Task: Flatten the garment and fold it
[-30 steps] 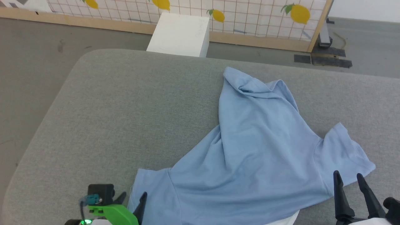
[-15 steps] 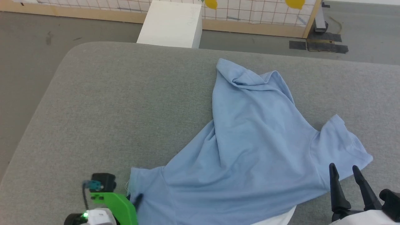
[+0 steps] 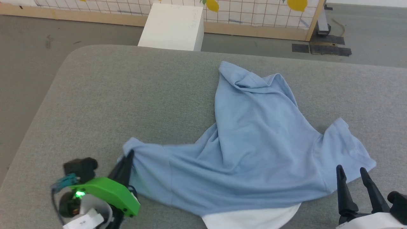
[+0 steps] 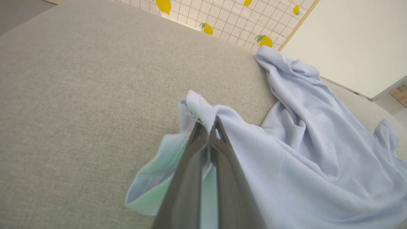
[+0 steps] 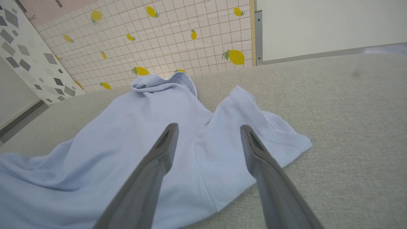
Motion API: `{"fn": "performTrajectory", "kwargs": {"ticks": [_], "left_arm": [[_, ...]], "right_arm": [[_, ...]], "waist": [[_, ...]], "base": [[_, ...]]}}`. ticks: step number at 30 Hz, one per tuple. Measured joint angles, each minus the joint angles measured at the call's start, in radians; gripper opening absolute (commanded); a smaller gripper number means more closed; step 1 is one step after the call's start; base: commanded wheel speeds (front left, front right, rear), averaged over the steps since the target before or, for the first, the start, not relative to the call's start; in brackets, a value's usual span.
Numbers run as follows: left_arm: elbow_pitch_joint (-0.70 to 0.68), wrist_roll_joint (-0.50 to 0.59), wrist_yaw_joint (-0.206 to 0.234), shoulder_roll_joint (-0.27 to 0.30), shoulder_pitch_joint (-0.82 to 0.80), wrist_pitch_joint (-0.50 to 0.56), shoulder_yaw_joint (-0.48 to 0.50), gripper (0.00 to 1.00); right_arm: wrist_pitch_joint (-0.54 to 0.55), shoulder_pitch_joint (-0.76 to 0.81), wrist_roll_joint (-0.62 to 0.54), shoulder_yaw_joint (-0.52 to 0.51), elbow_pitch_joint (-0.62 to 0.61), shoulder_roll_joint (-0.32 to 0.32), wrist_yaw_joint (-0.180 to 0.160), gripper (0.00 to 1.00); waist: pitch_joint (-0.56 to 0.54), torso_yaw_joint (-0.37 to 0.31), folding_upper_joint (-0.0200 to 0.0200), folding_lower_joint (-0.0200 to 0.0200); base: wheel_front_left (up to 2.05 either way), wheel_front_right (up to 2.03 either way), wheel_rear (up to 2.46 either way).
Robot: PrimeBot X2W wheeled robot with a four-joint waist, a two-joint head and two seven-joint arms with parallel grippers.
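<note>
A soft knit blue shirt (image 3: 254, 143) is spread, wrinkled, on a woven grey cushion (image 3: 111, 95). Near the cushion's front edge a sleeve is pinched in the closed left gripper (image 3: 128, 157); the right gripper (image 3: 350, 169) is spread wide, empty. The shirt's white part is cut off.

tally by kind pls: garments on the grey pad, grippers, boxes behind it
Garments: 1, the polo shirt
Grippers: 2, left gripper shut on a sleeve, right gripper open
Boxes: 1, white box
Total: 4
</note>
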Motion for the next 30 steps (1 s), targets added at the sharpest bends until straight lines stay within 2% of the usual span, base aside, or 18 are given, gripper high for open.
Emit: {"fn": "performTrajectory", "kwargs": {"ticks": [1, 2, 3, 9, 14, 19, 25, 30], "left_arm": [[-0.028, 0.003, 0.014, 0.001, 0.006, -0.017, 0.014, 0.00], [-0.079, 0.026, 0.053, 0.022, 0.025, -0.056, 0.052, 0.00], [-0.089, 0.030, 0.063, 0.030, 0.034, -0.060, 0.059, 0.00], [-0.120, 0.047, 0.092, 0.039, 0.079, -0.060, 0.061, 0.00], [-0.143, 0.051, 0.097, 0.033, 0.084, -0.063, 0.053, 0.00], [-0.174, 0.064, 0.100, 0.033, 0.085, -0.064, 0.041, 0.00], [-0.211, 0.069, 0.101, 0.032, 0.075, -0.059, 0.023, 0.00], [-0.215, 0.076, 0.099, 0.032, 0.049, -0.050, 0.005, 0.00]], "right_arm": [[0.000, 0.000, 0.000, 0.000, 0.000, 0.000, 0.000, 1.00], [0.004, 0.000, 0.000, -0.006, 0.000, 0.000, 0.000, 1.00], [0.004, 0.000, 0.000, -0.008, -0.001, 0.000, 0.000, 1.00], [0.027, -0.005, -0.009, -0.018, -0.001, 0.000, 0.000, 1.00], [0.127, -0.068, -0.065, -0.032, -0.035, 0.000, 0.000, 1.00], [0.343, -0.198, -0.082, -0.065, -0.087, -0.014, 0.000, 1.00], [0.684, -0.320, -0.021, -0.082, -0.057, -0.145, 0.000, 1.00], [0.827, -0.378, 0.001, -0.080, 0.024, -0.229, 0.000, 1.00]], "waist": [[-0.001, 0.001, 0.0000, 0.0000], [-0.001, 0.002, 0.0000, 0.0000], [-0.001, 0.002, 0.0000, 0.0000], [0.003, -0.002, 0.0000, 0.0000], [0.017, -0.012, 0.0000, 0.0000], [0.040, -0.024, 0.0000, 0.0000], [0.080, -0.032, 0.0000, 0.0000], [0.121, -0.026, 0.0000, 0.0000]], "base": [[0.00, 0.00, 0.00], [0.00, 0.00, 0.00], [0.00, 0.00, 0.00], [0.00, 0.00, 0.00], [0.00, 0.00, 0.00], [0.00, 0.00, 0.00], [0.00, 0.00, 0.00], [0.00, 0.00, 0.00]]}}
